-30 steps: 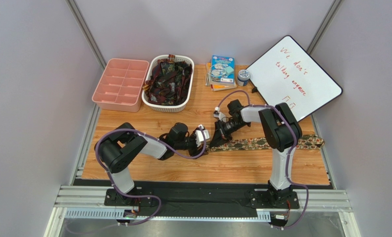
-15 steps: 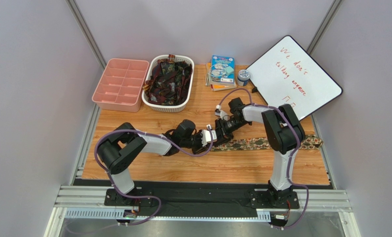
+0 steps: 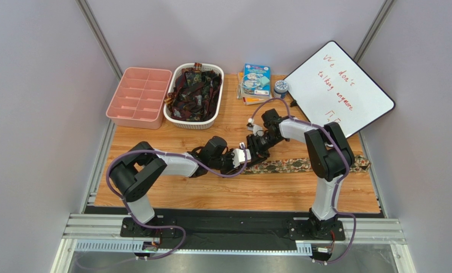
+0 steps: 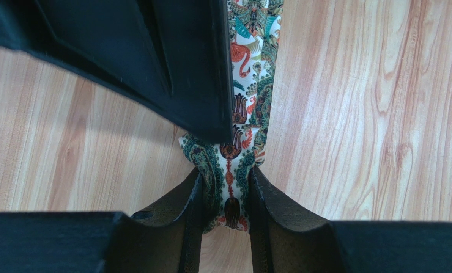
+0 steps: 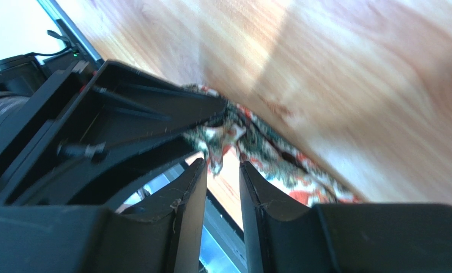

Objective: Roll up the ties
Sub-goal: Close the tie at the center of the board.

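Note:
One tie (image 3: 308, 165), printed green, tan and orange, lies stretched across the wood table from the centre to the right edge. My left gripper (image 3: 244, 157) meets its left end. In the left wrist view the left gripper (image 4: 225, 183) is shut on the folded end of the tie (image 4: 251, 68). My right gripper (image 3: 257, 151) hovers just behind that end. In the right wrist view the right gripper (image 5: 222, 169) stands open with nothing between its fingers, and the tie (image 5: 279, 165) bunches just past the tips. More ties (image 3: 194, 91), dark red and black, are heaped in a white basket.
The white basket (image 3: 191, 123) stands at the back centre-left, with a pink divided tray (image 3: 138, 96) to its left. A stack of books (image 3: 255, 82), a small tub (image 3: 280, 88) and a leaning whiteboard (image 3: 339, 88) occupy the back right.
My left gripper closed on the tie's end. My right gripper opened, let go of that end and drew back slightly.

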